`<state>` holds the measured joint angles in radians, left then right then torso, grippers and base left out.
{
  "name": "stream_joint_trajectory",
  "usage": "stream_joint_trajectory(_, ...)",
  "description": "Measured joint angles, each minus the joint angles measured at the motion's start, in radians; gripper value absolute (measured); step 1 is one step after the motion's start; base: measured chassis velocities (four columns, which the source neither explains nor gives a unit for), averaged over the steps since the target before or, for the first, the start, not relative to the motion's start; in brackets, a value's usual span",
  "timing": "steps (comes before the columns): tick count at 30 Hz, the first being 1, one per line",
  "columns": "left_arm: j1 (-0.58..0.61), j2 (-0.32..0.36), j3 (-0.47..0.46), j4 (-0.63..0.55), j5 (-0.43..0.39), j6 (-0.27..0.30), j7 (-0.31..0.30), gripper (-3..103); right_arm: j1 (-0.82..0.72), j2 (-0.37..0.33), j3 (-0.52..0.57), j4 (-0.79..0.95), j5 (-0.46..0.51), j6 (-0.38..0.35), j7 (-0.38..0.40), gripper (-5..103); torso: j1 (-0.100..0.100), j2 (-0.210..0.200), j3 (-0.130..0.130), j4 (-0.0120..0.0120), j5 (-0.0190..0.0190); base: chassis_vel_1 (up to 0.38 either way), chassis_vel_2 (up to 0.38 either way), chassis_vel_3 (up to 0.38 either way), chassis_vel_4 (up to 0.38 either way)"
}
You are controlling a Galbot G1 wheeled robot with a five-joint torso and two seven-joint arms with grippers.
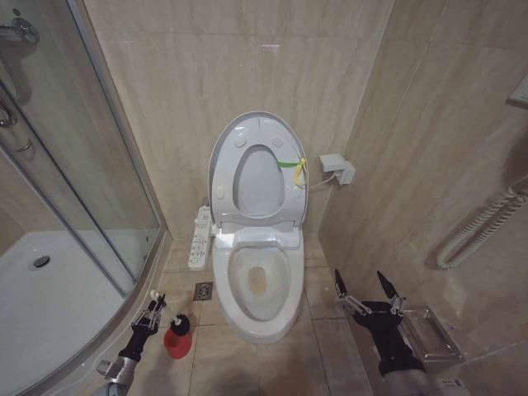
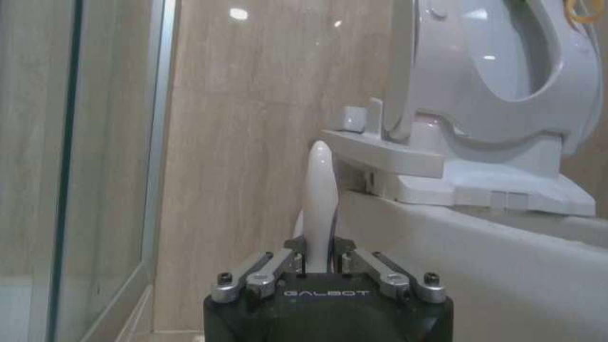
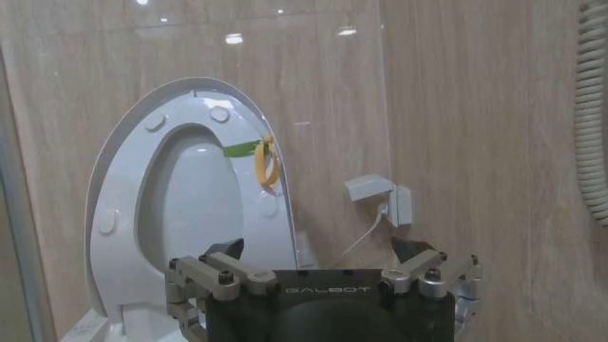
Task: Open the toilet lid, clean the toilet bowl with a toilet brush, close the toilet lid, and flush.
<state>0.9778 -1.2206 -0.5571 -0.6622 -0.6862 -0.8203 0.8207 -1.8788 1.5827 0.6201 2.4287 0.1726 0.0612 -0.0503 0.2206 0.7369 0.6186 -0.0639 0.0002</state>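
Left gripper [image 2: 321, 267] is clamped narrow on the brush [image 2: 320, 187], the white stick rising straight up between its jaws, so the hold is made high on the handle, likely to keep the bristles hanging below for a clean lift; from the head view that gripper [image 1: 148, 312] sits at about 7 o'clock of the bowl [image 1: 257, 285], just beside the red cup [image 1: 177, 337], which stands on the floor by the shower tray [image 1: 49, 313]; the bristle head itself I can't make out. Right gripper [image 1: 369, 295] hangs spread wide and empty at about 4 o'clock of the bowl, well apart from it, parked out of the way near the side wall. Outward now: the lid [image 1: 223, 153] stands upright against the back wall with the seat [image 1: 290, 202] raised against it, yellow-green strap [image 1: 294, 167] at its 3 o'clock edge, so the opening step looks done and the bowl lies exposed for scrubbing; the button panel [image 1: 199, 238] runs along the bowl's 10 o'clock side; my read is the brush pick-up is in hand.
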Motion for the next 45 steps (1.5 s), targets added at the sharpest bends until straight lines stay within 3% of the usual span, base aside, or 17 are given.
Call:
stream_joint_trajectory(13,0.042,0.008,-0.025,-0.048,0.078,0.0,-0.008,18,0.0,0.0,0.0,0.0,0.0,0.0,0.0,100,0.0,0.0,0.0,-0.0001,-0.0005,0.0,0.0,0.0,0.0)
stream_joint_trajectory(38,0.122,0.005,-0.101,-0.156,0.096,0.001,0.022,18,0.0,0.0,0.0,0.0,0.0,0.0,0.0,100,0.0,0.0,0.0,0.0001,-0.0001,0.0,0.0,0.0,0.0)
stream_joint_trajectory(45,0.11,0.011,-0.104,-0.125,0.099,0.001,0.024,18,0.0,0.0,0.0,0.0,0.0,0.0,0.0,100,0.0,0.0,0.0,0.0,-0.0002,0.0,0.0,0.0,0.0)
